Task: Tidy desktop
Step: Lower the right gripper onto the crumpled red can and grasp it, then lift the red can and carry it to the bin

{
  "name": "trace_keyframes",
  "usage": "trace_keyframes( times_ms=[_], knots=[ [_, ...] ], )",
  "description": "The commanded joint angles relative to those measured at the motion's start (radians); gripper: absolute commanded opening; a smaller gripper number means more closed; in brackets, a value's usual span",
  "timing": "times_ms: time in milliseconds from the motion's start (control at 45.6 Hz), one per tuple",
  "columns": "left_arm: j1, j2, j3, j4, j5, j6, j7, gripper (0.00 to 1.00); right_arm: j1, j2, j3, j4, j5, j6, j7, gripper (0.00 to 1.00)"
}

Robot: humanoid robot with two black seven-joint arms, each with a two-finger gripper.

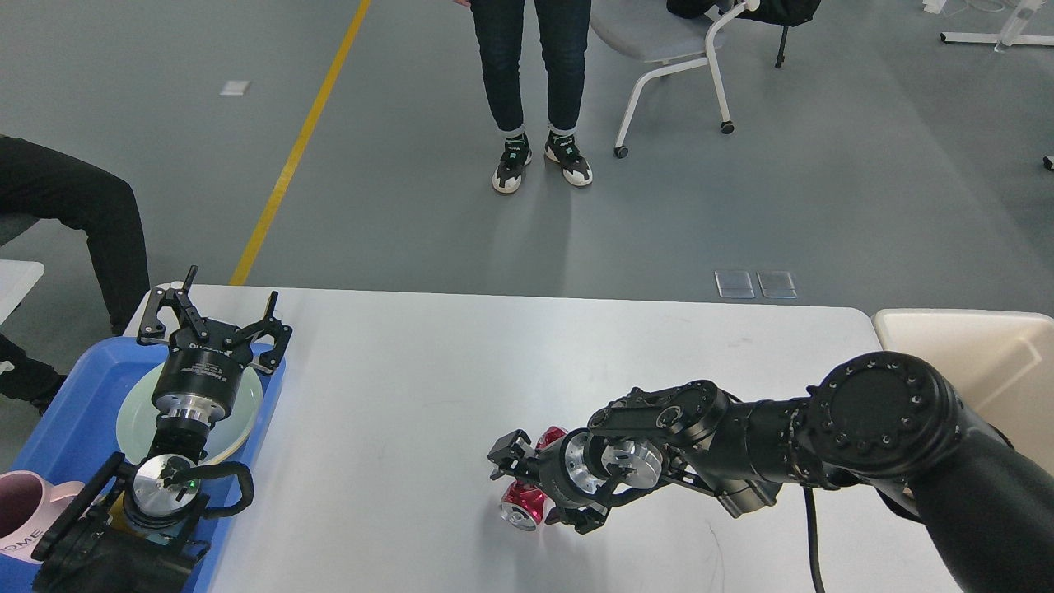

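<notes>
- The right end effector (527, 486) lies low over the counter (428, 387) at about 5 o'clock of its centre, reaching in from 3 o'clock; its fingers sit around a crumpled red can (527, 502) with a silver end, and they look part open, not yet closed on it, though the dark fingers partly hide the contact; I judge this to be a pick-up of litter.
- The can lies on its side, dented; a low side approach suits that pose, since a grasp from above could slip off the curved wall.
- The left end effector (216, 317) hangs at 9 o'clock above the blue tray (74, 395), fingers spread wide and holding nothing; it sits over a pale green plate (132, 412) that rests in the tray, likely parked clear of the other arm's work.
- A pink mug (20, 511) stands at the tray's near end, at 8 o'clock.
- The beige bin (972, 354) waits at 3 o'clock beside the counter's right edge; probably the can's destination.
- The counter is white, matte, with rounded corners, and mostly bare.
- Beyond it lies grey floor with 1 yellow line at 11 o'clock; a standing person's legs (539, 91) at 12 o'clock; a white-framed chair (667, 49) at 1 o'clock; a seated person's dark trousers (74, 206) at 10 o'clock.
</notes>
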Motion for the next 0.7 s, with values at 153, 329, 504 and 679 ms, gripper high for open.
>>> trace_keyframes(
  times_ms=[153, 329, 504, 679],
  knots=[
    [0.000, 0.000, 0.000, 0.000, 0.001, 0.000, 0.000, 0.96, -0.021, -0.010, 0.000, -0.006, -0.003, 0.046, -0.040, 0.03],
    [0.000, -0.001, 0.000, 0.000, 0.001, 0.000, 0.000, 0.96, -0.021, -0.013, 0.001, -0.010, -0.001, 0.073, -0.049, 0.00],
    [0.000, 0.000, 0.000, 0.000, 0.001, 0.000, 0.000, 0.96, -0.013, -0.053, 0.003, -0.003, -0.001, 0.085, -0.052, 0.00],
    [0.000, -0.001, 0.000, 0.000, 0.001, 0.000, 0.000, 0.96, 0.022, -0.135, 0.003, 0.060, -0.001, 0.143, -0.072, 0.00]
  ],
)
